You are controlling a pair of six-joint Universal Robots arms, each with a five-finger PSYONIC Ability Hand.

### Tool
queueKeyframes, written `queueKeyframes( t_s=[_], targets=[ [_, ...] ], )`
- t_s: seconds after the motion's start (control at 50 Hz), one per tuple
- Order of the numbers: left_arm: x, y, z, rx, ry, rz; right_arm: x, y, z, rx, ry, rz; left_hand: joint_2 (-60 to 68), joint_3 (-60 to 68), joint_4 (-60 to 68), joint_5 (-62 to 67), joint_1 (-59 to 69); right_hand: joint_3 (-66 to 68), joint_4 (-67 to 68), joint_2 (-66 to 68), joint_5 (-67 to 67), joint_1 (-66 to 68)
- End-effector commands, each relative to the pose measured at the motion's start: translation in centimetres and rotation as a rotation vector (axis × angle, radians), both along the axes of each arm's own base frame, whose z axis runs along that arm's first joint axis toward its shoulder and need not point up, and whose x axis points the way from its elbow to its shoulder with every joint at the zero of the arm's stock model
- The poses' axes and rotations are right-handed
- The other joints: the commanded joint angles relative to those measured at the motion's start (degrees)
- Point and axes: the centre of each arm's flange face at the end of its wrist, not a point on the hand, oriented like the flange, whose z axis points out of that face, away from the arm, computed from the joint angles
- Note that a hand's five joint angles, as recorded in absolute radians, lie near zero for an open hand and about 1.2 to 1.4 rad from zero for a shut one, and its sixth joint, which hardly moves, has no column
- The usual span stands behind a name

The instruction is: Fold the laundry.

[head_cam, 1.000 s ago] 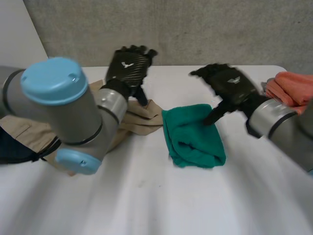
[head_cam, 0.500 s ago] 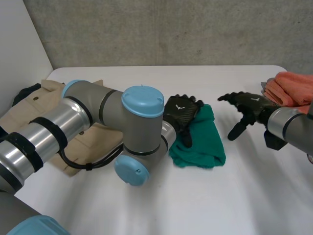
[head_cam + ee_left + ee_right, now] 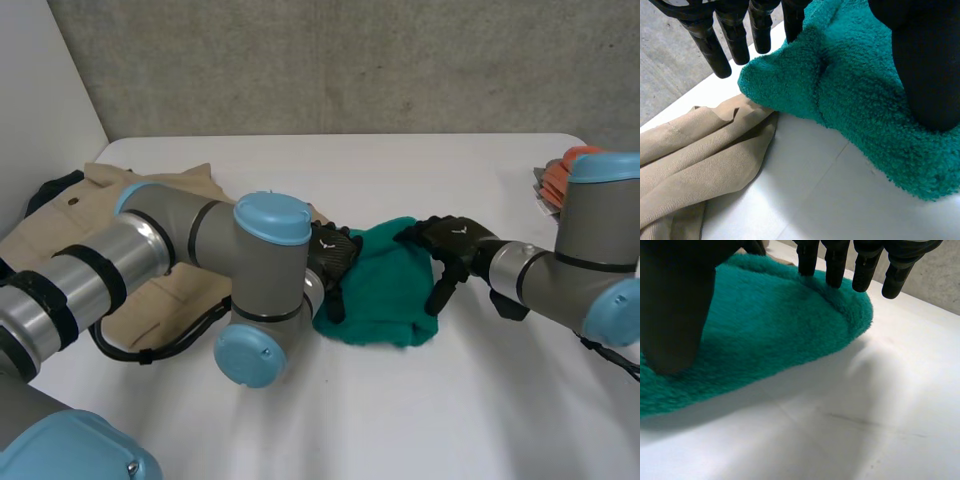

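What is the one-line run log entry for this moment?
left hand: open, on left side of green towel | right hand: open, on its right side | beige garment: beside towel

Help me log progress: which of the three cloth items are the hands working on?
The green towel in the middle: left hand and right hand are both on it; the beige garment and orange cloth lie aside.

The left arm (image 3: 200, 235) covers part of the left hand (image 3: 332, 255) and the towel's (image 3: 385, 295) edge (right of the towel, the orange cloth (image 3: 552, 180) sits half behind the right arm (image 3: 600, 220)).
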Motion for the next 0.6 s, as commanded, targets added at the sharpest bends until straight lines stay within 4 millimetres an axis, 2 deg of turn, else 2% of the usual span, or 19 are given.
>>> queueKeyframes(
  t_s=[0.02,0.08,0.16,0.18,0.24,0.26,0.32,0.34,0.38,0.4,0.46,0.48,0.54,0.56,0.6],
  targets=[
    [0.2,-0.7,0.3,-0.033,-0.011,0.028,-0.5,-1.4,-1.4,0.032,0.096,-0.074,-1.84,-1.99,-1.51,-2.56,-0.68,-1.77,-1.96,-1.81,-2.50,-2.79],
    [0.3,-0.4,1.2,-0.037,-0.015,0.035,-1.0,-1.1,-1.0,0.052,0.139,-0.084,-1.84,-1.99,-1.51,-2.56,-0.68,-1.77,-1.96,-1.81,-2.50,-2.79],
    [0.6,0.0,3.3,-0.046,-0.002,0.041,-1.5,-1.1,1.0,0.000,0.134,-0.098,-1.84,-1.99,-1.51,-2.56,-0.68,-1.77,-1.96,-1.81,-2.50,-2.79],
    [0.9,0.2,4.6,-0.058,0.017,0.045,-1.6,-0.9,2.1,-0.036,0.127,-0.098,-1.84,-1.99,-1.51,-2.56,-0.68,-1.77,-1.96,-1.81,-2.50,-2.79],
    [1.3,0.5,6.8,-0.072,0.058,0.049,-1.6,-0.3,4.1,-0.103,0.115,-0.095,-1.84,-1.99,-1.51,-2.56,-0.68,-1.77,-1.96,-1.81,-2.50,-2.79],
    [1.7,0.8,8.5,-0.082,0.092,0.052,-1.6,0.2,5.2,-0.146,0.113,-0.092,-1.84,-1.99,-1.51,-2.56,-0.68,-1.77,-1.96,-1.81,-2.50,-2.79],
    [2.2,1.5,10.8,-0.086,0.154,0.043,-1.3,1.5,6.7,-0.216,0.120,-0.081,-1.84,-1.99,-1.51,-2.56,-0.68,-1.77,-1.96,-1.81,-2.50,-2.79],
    [2.7,1.9,12.5,-0.090,0.198,0.038,-1.1,2.5,7.4,-0.261,0.129,-0.073,-1.84,-1.99,-1.51,-2.56,-0.68,-1.77,-1.96,-1.81,-2.50,-2.79],
    [3.3,2.5,14.1,-0.088,0.243,0.025,-0.8,3.6,7.8,-0.298,0.139,-0.070,-1.84,-1.99,-1.51,-2.56,-0.68,-1.77,-1.96,-1.81,-2.50,-2.79],
    [3.9,2.9,15.5,-0.088,0.284,0.008,-0.6,4.9,7.8,-0.325,0.149,-0.067,-1.84,-1.99,-1.51,-2.56,-0.68,-1.77,-1.96,-1.81,-2.50,-2.79],
    [4.8,3.6,17.5,-0.082,0.346,-0.037,-0.1,6.9,7.3,-0.348,0.158,-0.061,-1.84,-1.99,-1.51,-2.56,-0.68,-1.77,-1.96,-1.81,-2.50,-2.79],
    [5.3,4.1,18.6,-0.070,0.385,-0.079,0.3,8.4,6.6,-0.355,0.156,-0.049,-1.84,-1.99,-1.51,-2.56,-0.68,-1.77,-1.96,-1.81,-2.50,-2.79],
    [5.7,5.2,19.6,-0.031,0.421,-0.168,1.1,10.6,5.2,-0.355,0.153,-0.019,-1.84,-1.99,-1.51,-2.56,-0.68,-1.77,-1.96,-1.81,-2.50,-2.79],
    [6.0,5.9,20.0,0.007,0.434,-0.231,1.6,12.0,4.0,-0.352,0.149,0.001,-1.84,-1.99,-1.51,-2.56,-0.68,-1.77,-1.96,-1.81,-2.50,-2.79],
    [6.3,6.5,20.1,0.050,0.441,-0.288,2.0,13.1,2.9,-0.348,0.143,0.012,-1.84,-1.99,-1.51,-2.56,-0.68,-1.77,-1.96,-1.81,-2.50,-2.79]
  ],
)
